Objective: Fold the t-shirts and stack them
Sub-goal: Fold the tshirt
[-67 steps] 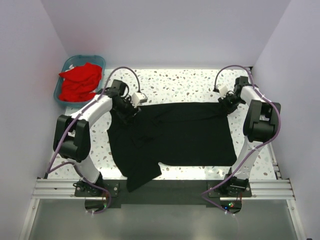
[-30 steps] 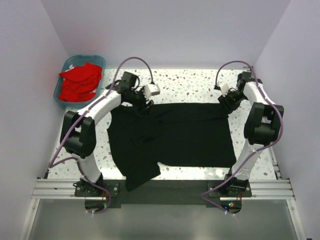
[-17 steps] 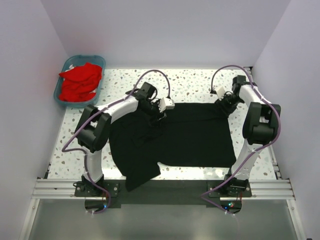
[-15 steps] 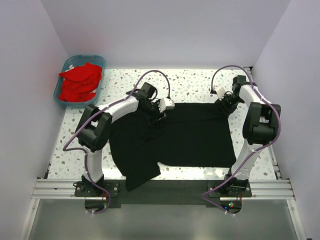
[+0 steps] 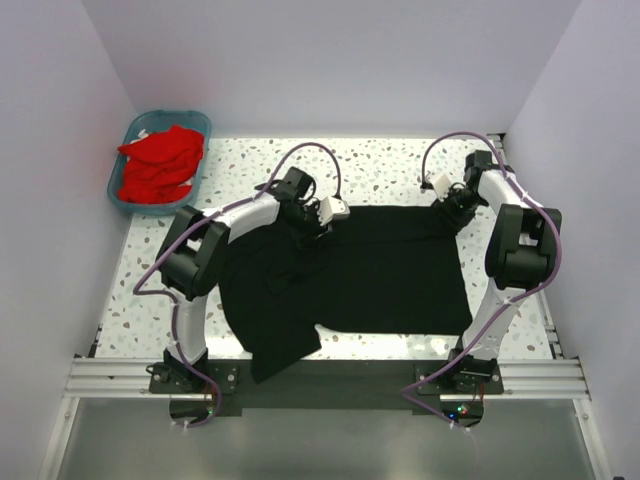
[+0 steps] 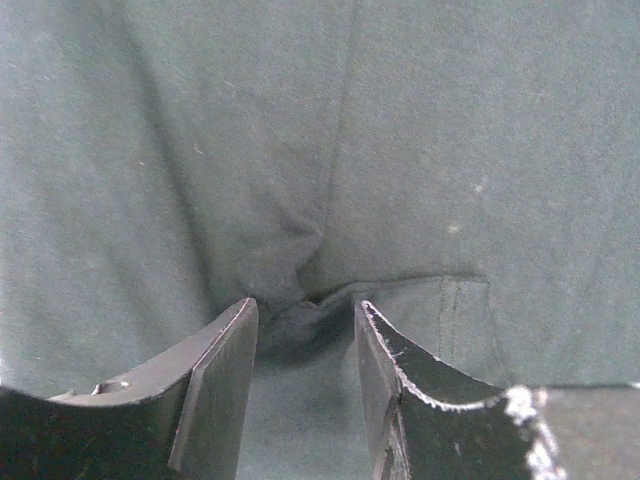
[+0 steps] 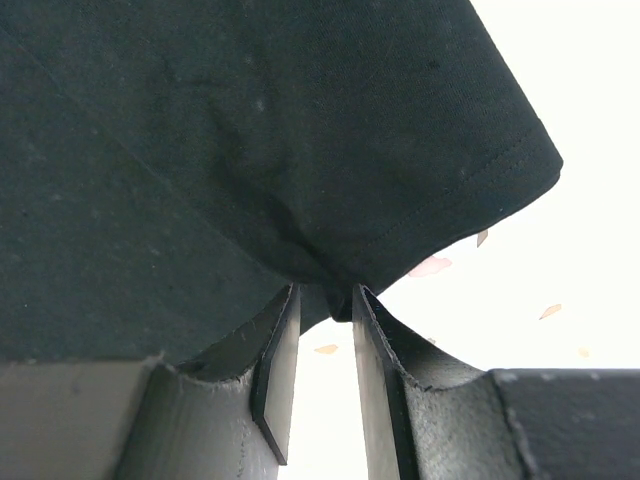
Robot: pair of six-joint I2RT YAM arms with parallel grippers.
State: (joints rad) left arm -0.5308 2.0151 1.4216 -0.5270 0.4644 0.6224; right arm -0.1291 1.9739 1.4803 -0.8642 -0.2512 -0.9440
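Swinging in from the upper left, the left gripper (image 6: pixel 305 310) has travelled along the top edge of the black t-shirt (image 5: pixel 370 270) and now sits left of centre in the overhead view, its arm folded tight beside it. Across the way, the right gripper (image 7: pixel 322 292) has barely budged and holds its post at the shirt's upper right corner.

Down on the left wrist view, black cloth fills the whole frame. Both fingers (image 6: pixel 215 380) press into it with their jaws standing apart, and a small pucker of fabric rises between the tips, creases fanning up and away from it.

Over on the right wrist view, the jaws are drawn close together and closing on a nip of black cloth right at the tips. Folds radiate from that spot, and a stitched sleeve hem curves off toward the right of the frame over the pale speckled table (image 5: pixel 380 170). Whether that corner is raised clear of the table, I can't quite make out from this angle.

From above, the black shirt lies spread across the middle of the table, wrinkled on its left half, with a flap drooping over the near edge at lower left. Well apart from it, the red t-shirts (image 5: pixel 158 165) are heaped in the teal basket (image 5: pixel 203 120) at upper left.
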